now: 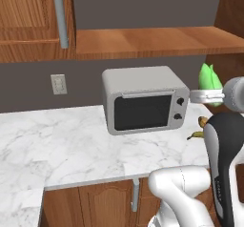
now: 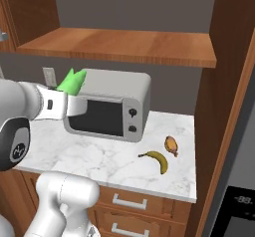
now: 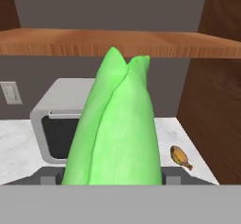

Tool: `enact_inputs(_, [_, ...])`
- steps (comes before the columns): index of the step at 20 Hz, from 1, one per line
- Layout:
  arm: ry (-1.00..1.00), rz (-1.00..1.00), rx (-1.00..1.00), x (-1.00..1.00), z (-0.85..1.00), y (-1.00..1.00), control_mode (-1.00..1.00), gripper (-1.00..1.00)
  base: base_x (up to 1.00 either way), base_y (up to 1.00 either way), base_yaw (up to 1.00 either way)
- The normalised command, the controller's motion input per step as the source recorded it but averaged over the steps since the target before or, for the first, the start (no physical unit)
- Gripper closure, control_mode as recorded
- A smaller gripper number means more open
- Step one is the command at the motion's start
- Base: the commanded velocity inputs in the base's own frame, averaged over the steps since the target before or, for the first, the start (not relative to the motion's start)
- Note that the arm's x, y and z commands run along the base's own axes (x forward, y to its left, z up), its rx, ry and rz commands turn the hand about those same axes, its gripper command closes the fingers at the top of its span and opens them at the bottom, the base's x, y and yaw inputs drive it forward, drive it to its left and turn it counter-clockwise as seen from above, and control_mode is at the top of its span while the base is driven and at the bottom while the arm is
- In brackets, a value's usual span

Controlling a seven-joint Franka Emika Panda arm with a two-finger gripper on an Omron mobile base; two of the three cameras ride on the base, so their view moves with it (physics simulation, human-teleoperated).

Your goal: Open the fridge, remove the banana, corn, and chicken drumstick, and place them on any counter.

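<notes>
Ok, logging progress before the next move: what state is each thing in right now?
Bright green husked corn: gripped in the jaws, off the counter.
Curved yellow banana: lying on the white marble counter.
Orange-brown chicken drumstick: lying beside the banana.
Grey microwave: door shut.

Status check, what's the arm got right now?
End effector shut on corn, held above counter. Banana and chicken drumstick already down. Microwave close beside.

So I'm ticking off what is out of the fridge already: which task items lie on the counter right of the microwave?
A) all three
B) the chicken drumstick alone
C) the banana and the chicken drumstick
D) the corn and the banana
C: the banana and the chicken drumstick lie on the counter beside the microwave, while the corn is up in the gripper.
</notes>
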Motion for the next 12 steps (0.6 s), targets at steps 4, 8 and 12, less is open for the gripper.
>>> enact_inputs(4, [0.26, -0.03, 0.00, 0.05, -0.09, -0.10, -1.00, 1.00, 0.00, 0.00, 0.00])
enact_inputs(8, [0.29, 0.00, 0.00, 0.10, -0.23, -0.14, -1.00, 1.00, 0.00, 0.00, 0.00])
enact_inputs(12, [0.18, 0.00, 0.00, 0.03, -0.36, -0.16, -1.00, 1.00, 0.00, 0.00, 0.00])
